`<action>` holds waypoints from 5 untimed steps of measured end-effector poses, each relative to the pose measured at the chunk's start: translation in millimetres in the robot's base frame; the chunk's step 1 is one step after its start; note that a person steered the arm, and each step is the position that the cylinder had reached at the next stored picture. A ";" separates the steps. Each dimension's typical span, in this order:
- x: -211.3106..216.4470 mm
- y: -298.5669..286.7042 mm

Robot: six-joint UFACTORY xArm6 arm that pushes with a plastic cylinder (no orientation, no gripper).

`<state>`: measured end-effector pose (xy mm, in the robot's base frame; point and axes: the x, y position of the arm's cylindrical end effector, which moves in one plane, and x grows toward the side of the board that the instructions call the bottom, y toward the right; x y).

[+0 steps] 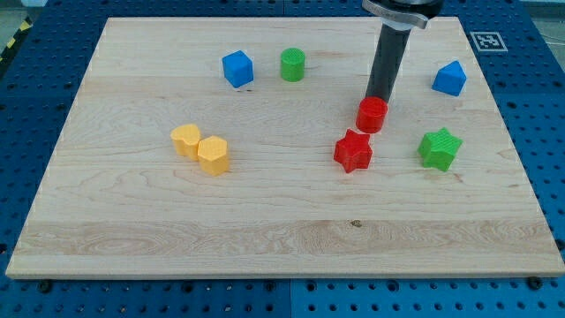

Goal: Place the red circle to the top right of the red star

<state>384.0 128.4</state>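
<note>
The red circle (pixel 372 114) stands on the wooden board (pixel 265 221), just up and to the right of the red star (pixel 353 151), nearly touching it. My tip (pixel 380 95) sits right at the top edge of the red circle, seemingly in contact with it. The rod rises from there toward the view's top.
A green star (pixel 440 147) lies right of the red star. A blue block (pixel 450 78) is at the upper right. A blue cube (pixel 237 68) and a green cylinder (pixel 293 64) are at the upper middle. Two yellow blocks (pixel 201 147) touch at the left.
</note>
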 end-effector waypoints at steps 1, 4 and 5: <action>0.9 0.0; 20.4 -0.1; 25.3 -0.1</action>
<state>409.3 128.3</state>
